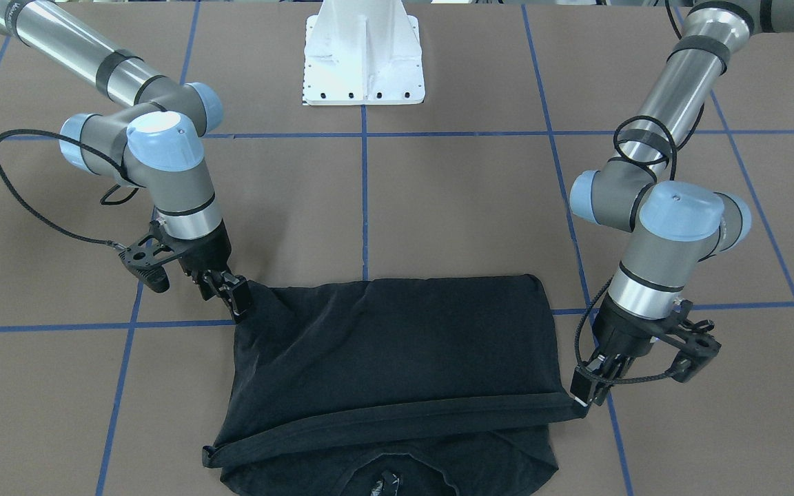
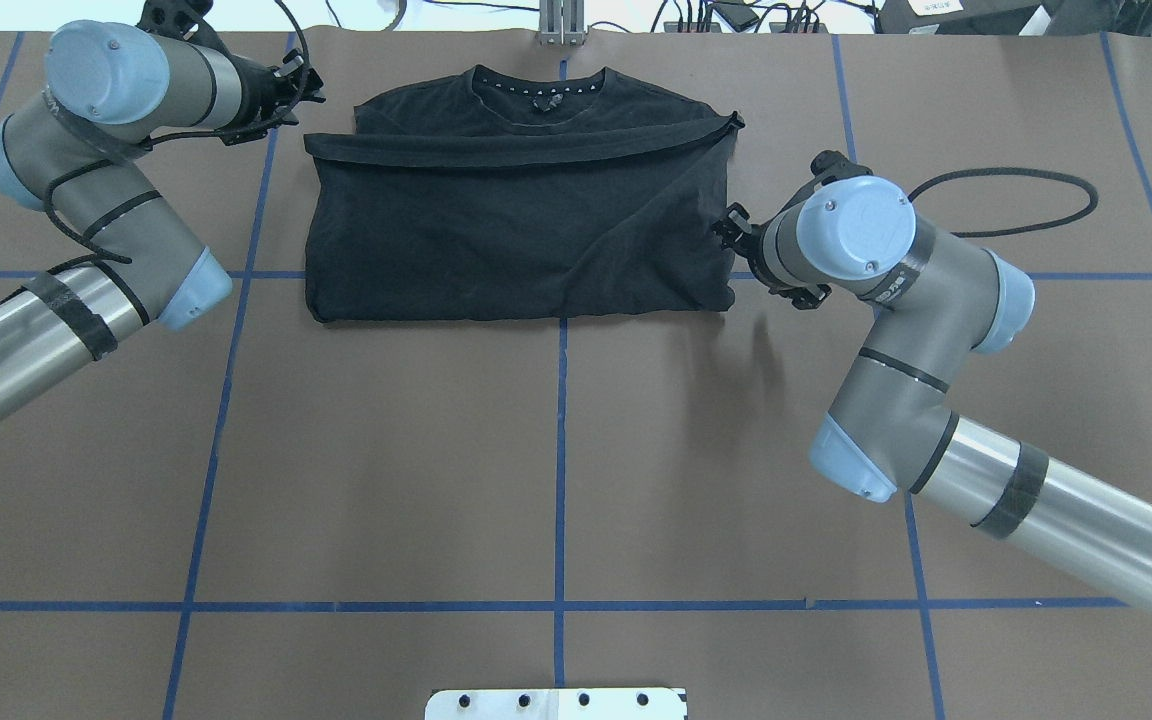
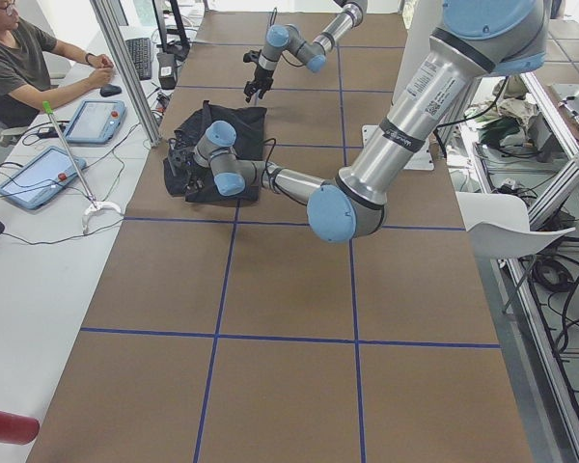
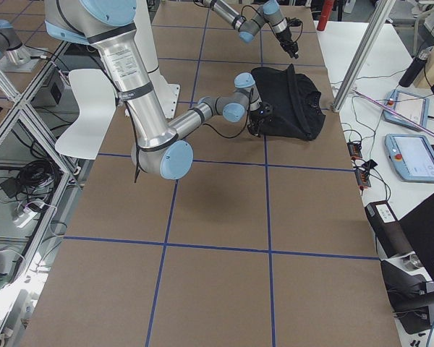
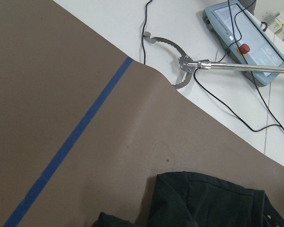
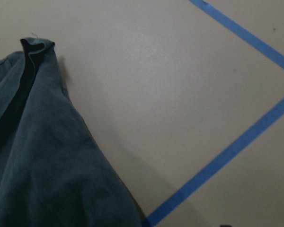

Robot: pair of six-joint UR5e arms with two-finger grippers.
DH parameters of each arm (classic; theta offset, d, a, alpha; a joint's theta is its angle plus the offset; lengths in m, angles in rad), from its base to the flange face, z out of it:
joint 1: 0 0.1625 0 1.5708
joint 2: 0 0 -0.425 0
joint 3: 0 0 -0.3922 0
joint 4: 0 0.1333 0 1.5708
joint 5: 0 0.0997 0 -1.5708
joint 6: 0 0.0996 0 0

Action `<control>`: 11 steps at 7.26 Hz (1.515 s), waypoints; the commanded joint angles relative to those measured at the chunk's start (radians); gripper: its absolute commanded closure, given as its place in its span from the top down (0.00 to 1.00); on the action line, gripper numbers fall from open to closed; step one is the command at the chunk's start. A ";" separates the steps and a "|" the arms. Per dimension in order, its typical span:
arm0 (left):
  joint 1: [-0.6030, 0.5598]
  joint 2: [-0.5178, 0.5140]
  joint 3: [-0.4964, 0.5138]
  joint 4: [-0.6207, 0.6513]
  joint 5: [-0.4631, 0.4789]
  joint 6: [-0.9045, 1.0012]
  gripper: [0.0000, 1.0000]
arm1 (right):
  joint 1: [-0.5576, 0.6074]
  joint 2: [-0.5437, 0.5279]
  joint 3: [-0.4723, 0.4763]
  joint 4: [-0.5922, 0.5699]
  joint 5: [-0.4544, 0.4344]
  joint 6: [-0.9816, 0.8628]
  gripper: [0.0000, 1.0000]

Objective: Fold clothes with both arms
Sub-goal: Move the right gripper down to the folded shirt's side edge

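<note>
T-shirt, black, is lying folded in half on the brown desk, with its collar at the edge far from the robot. The left hand is at one end of the turned-over hem, its fingers part open. The right hand is open by the shirt's other side nearer the robot. A person is sitting beside the desk.

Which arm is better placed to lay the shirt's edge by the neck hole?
Left, probably. The left gripper sits at the T-shirt's hem corner near the collar; the right gripper is back by the fold.
</note>
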 commanded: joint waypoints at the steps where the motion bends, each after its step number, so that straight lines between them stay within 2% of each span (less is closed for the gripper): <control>1: 0.000 0.001 -0.006 0.001 0.004 0.000 0.51 | -0.059 -0.008 0.009 -0.001 -0.055 0.068 0.85; 3: 0.000 0.001 -0.006 0.001 0.004 0.000 0.51 | -0.074 -0.011 0.010 -0.002 -0.069 0.070 0.85; 4: 0.000 0.001 -0.006 0.003 0.004 0.000 0.51 | -0.079 -0.010 0.012 -0.002 -0.071 0.071 0.78; 5: 0.000 0.001 -0.007 0.001 0.004 0.000 0.51 | -0.087 -0.007 0.012 -0.002 -0.080 0.099 0.52; 6: 0.000 0.001 -0.007 0.001 0.004 -0.002 0.51 | -0.091 -0.007 0.012 -0.002 -0.083 0.105 0.17; 7: 0.000 0.001 -0.006 0.003 0.004 -0.003 0.51 | -0.090 -0.008 0.018 -0.004 -0.081 0.105 0.00; 9: 0.000 0.001 -0.007 0.003 0.004 -0.008 0.51 | -0.085 -0.014 0.051 -0.007 -0.072 0.099 0.00; 11: 0.000 0.001 -0.010 0.003 0.002 -0.008 0.51 | -0.087 -0.086 0.195 -0.109 -0.036 0.090 0.00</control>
